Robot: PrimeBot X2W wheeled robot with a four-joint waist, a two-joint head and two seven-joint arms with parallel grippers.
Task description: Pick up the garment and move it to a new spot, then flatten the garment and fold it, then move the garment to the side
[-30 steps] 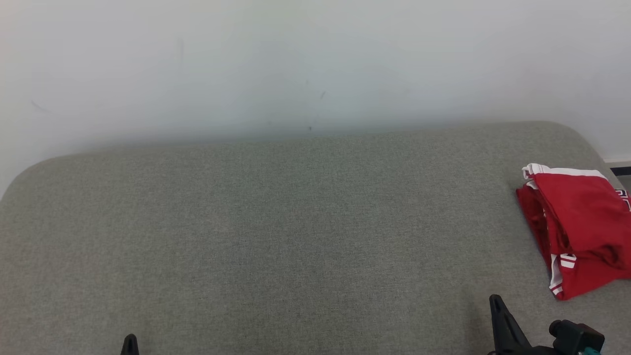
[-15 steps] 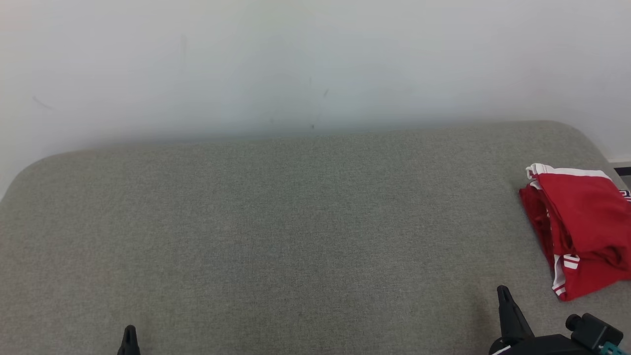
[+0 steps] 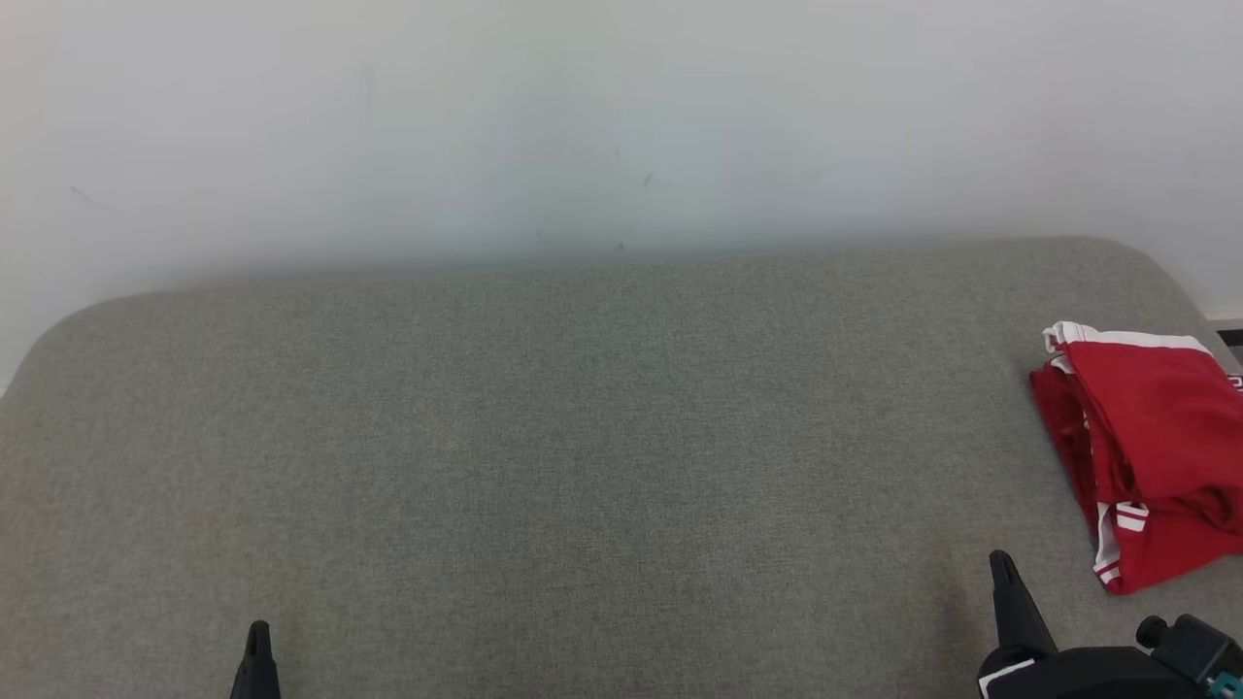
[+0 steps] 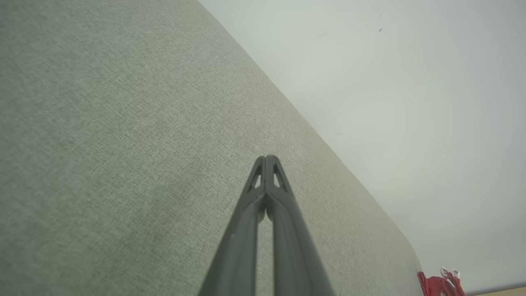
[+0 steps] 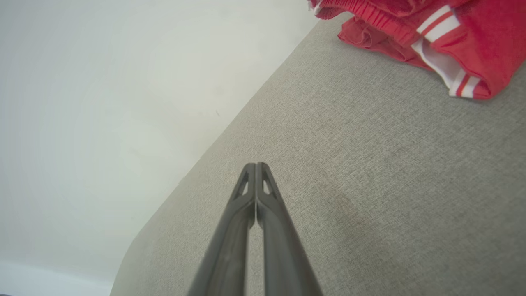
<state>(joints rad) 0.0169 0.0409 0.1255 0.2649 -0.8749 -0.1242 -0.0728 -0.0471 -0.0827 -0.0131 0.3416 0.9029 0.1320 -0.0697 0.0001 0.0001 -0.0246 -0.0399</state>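
The garment (image 3: 1151, 451) is red with white stripes and lies folded in a bundle at the right edge of the grey-green fabric surface (image 3: 583, 437). It also appears at the top right of the right wrist view (image 5: 431, 28) and small at the bottom right of the left wrist view (image 4: 441, 283). My right gripper (image 3: 1000, 563) is shut and empty, low at the right, a short way in front of and left of the garment, apart from it. My left gripper (image 3: 257, 631) is shut and empty at the lower left. Both wrist views show the fingertips pressed together (image 4: 266, 158) (image 5: 255, 165).
A pale wall (image 3: 621, 126) rises straight behind the fabric surface. The surface has rounded corners at the back left and back right. A strip of floor and dark skirting (image 3: 1226, 335) appears beyond its right end.
The head camera has shifted a little, sliding the picture rightward. My right gripper has risen higher in the head view, and the left fingertip also pokes up slightly more. The garment stays put.
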